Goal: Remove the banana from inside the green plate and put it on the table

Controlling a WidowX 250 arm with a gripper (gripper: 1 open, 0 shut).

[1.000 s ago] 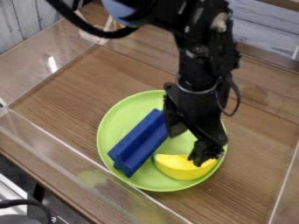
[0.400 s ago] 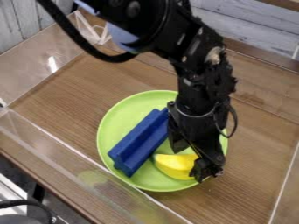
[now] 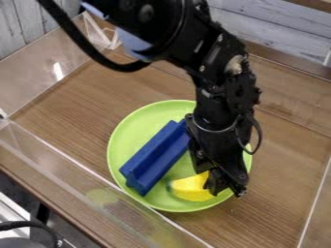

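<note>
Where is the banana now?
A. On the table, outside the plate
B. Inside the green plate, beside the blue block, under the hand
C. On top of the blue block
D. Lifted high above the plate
B: the banana lies in the green plate, next to the blue block, with the hand down on it.
</note>
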